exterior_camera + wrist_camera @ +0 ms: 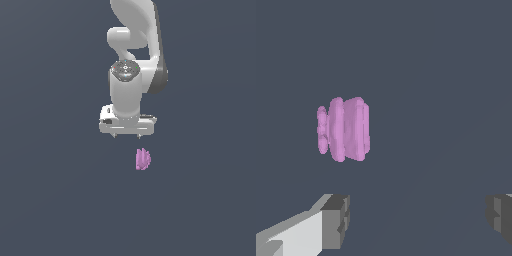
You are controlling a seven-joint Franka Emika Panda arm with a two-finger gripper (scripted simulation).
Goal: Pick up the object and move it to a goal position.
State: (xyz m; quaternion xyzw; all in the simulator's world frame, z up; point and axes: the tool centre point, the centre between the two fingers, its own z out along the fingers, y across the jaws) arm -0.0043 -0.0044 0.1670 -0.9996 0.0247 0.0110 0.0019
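Note:
The object (143, 159) is a small pink-purple ridged lump lying on the dark grey floor. It sits just below the white gripper (127, 136) in the exterior view and slightly toward that view's right. In the wrist view the object (344, 129) shows its ridges clearly, ahead of the gripper (417, 215) and apart from it. The jaws stand wide apart, with nothing between the two grey fingertips (336, 220). The gripper is open and touches nothing.
The white arm (135, 45) rises behind the gripper toward the top of the exterior view. Plain dark grey ground surrounds the object on all sides.

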